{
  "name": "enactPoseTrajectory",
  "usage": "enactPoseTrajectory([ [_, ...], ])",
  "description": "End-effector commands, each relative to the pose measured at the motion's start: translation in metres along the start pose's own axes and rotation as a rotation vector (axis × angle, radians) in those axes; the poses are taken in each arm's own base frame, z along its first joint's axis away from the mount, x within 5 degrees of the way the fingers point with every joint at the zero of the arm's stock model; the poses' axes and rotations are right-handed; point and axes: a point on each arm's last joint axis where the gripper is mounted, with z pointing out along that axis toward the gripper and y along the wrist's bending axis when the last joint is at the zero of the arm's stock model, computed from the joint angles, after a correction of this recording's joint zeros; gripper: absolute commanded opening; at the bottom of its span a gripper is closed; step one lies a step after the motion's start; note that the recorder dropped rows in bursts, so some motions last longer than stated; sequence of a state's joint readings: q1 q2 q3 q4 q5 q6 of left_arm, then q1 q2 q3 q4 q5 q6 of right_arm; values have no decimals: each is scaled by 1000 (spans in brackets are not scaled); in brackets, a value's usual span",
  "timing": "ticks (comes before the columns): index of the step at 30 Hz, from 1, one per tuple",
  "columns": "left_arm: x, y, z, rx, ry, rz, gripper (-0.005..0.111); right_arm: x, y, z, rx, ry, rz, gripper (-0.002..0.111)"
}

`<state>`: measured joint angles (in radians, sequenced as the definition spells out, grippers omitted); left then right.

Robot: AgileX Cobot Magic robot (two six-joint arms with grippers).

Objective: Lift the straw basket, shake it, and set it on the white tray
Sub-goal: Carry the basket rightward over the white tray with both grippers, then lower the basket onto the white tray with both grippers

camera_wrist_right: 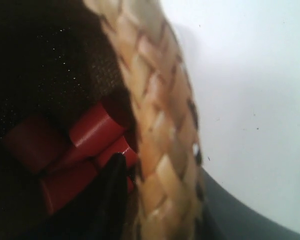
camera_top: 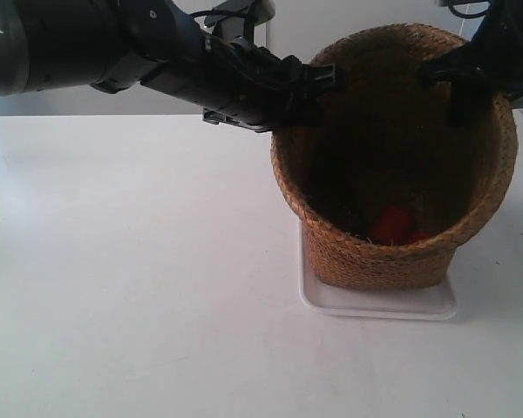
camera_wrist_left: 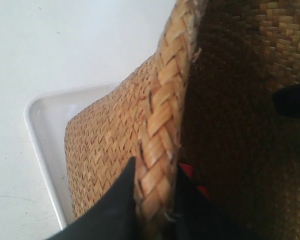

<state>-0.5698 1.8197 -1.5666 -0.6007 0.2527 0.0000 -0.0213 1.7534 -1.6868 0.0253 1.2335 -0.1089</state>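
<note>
The straw basket (camera_top: 392,252) stands with its squarish base on the white tray (camera_top: 375,306). Its flared rim is gripped on two opposite sides. The gripper (camera_top: 318,78) of the arm at the exterior view's left pinches the rim at the back left. The other arm's gripper (camera_top: 458,70) pinches it at the back right. In the left wrist view my left gripper (camera_wrist_left: 157,170) is shut on the braided rim of the basket (camera_wrist_left: 110,150), with the tray (camera_wrist_left: 45,120) below. My right gripper (camera_wrist_right: 162,175) is shut on the rim of the basket (camera_wrist_right: 160,125), one finger inside and one outside.
Red blocks (camera_top: 392,225) lie on the basket's dark bottom; the red blocks (camera_wrist_right: 85,150) show close to my right gripper's inner finger. The white table (camera_top: 131,279) stretches out to the left and front of the tray. A pale wall rises behind.
</note>
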Motion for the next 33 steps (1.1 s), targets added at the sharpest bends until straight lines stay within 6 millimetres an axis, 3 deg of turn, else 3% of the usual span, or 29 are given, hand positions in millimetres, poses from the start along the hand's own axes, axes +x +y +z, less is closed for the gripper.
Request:
enactPoseTrajectory([
  [1,-1,-16,-4,54,1,-34,0,-5,3,3,-33,-48,15,0],
  [6,-1,-16,-4,55,3,-34,0,-6,3,3,-32,-56,15,1],
  [9,0,-16,-4,56,10,-34,2,-7,3,3,-34,-64,17,8],
  [12,0,-15,-4,51,10,-24,13,-7,3,3,-36,-66,17,22],
  [15,0,-15,-4,48,11,-18,31,-7,3,3,-36,-66,17,36],
  [19,-1,-15,-4,44,-2,-14,51,-7,3,3,-38,-66,18,47],
  [26,-3,-14,-4,39,-30,-13,63,-8,3,2,-36,-81,18,61],
  [33,-8,-14,-6,33,-68,-3,70,-9,3,-2,-34,-107,25,62],
])
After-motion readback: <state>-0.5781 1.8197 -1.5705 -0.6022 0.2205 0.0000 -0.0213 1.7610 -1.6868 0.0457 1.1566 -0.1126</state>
